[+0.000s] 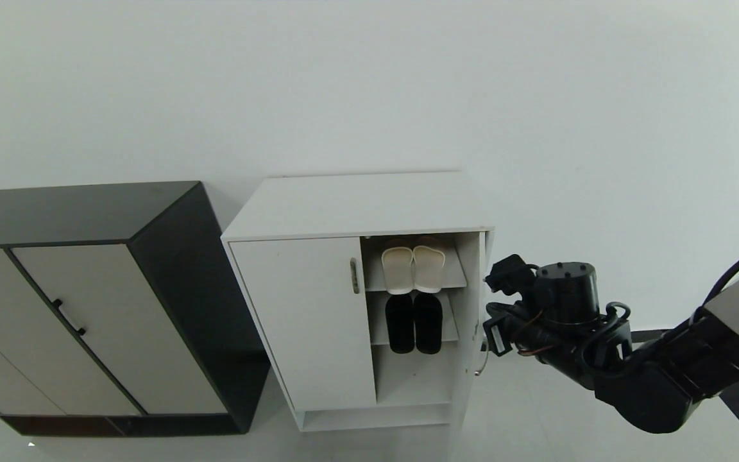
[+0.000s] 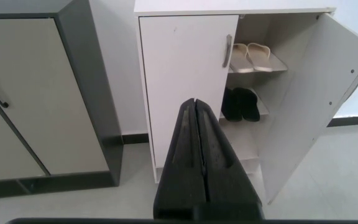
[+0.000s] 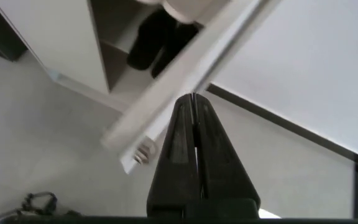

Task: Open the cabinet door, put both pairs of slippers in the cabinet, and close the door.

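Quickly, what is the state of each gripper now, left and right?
Left gripper: closed, holding nothing.
Right gripper: closed, holding nothing, by the open cabinet door.

The white cabinet (image 1: 305, 321) looks matt and smooth, its handle (image 1: 355, 276) metal, the black cabinet (image 1: 68, 212) glossy on top

The open right door (image 3: 157, 109) stands edge-on just ahead of the right gripper (image 3: 194, 101), barring its way to the shelves; bare floor (image 3: 55, 155) lies free beneath; ahead of the left gripper (image 2: 194, 106) the closed left door (image 2: 188, 68) blocks passage; beside it, white slippers (image 2: 253, 56) and black slippers (image 2: 241, 102) fill two shelves; the bottom bay (image 1: 411, 378) stays free.
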Tool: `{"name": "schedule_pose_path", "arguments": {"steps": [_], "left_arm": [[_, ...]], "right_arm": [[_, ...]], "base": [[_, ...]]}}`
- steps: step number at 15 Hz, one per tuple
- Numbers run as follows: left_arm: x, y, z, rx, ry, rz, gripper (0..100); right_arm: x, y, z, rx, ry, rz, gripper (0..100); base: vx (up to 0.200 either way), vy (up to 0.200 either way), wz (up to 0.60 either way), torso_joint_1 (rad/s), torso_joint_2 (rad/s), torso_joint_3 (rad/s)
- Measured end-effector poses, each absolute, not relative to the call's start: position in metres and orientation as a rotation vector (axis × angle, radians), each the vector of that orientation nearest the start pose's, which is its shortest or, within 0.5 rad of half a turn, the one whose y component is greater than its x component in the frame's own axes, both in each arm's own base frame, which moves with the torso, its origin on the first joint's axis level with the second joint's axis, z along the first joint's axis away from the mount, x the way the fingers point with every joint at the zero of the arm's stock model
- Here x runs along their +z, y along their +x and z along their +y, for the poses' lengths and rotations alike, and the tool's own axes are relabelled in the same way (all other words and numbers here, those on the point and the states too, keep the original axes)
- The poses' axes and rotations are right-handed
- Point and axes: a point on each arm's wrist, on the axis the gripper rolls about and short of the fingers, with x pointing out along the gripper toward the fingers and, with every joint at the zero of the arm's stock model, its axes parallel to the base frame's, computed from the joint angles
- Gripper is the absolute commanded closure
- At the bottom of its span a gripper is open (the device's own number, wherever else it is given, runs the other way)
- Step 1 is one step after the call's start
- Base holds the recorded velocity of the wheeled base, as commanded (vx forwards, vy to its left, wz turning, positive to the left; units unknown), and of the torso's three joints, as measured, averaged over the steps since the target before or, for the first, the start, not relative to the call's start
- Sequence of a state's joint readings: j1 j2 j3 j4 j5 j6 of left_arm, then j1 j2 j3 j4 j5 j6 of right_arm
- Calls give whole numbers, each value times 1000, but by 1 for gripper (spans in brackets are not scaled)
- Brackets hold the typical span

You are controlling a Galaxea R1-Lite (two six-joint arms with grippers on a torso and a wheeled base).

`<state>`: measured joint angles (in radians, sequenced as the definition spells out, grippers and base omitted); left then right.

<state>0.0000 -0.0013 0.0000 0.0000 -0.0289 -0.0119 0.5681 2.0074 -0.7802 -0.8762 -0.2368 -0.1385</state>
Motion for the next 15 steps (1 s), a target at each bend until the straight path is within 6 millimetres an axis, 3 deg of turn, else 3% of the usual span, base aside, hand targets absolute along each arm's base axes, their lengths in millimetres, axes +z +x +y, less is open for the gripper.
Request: {"name": "schedule_pose_path", "arguments": {"steps": [6,11,15], "left_arm": [[75,-23,-1,-29,-11,-1,100],[75,-23,-1,-31,-10,-1,100],[75,-23,-1,-31,-10,-1,100]], "right_arm": [[100,303,208,474,-80,270,100],[85,281,186,749,-192,336,100],[78,278,173,747,-215,364,100]], "base": [[0,0,0,0,0,0],[0,0,0,0,0,0],[200,0,0,-3,0,5]]}}
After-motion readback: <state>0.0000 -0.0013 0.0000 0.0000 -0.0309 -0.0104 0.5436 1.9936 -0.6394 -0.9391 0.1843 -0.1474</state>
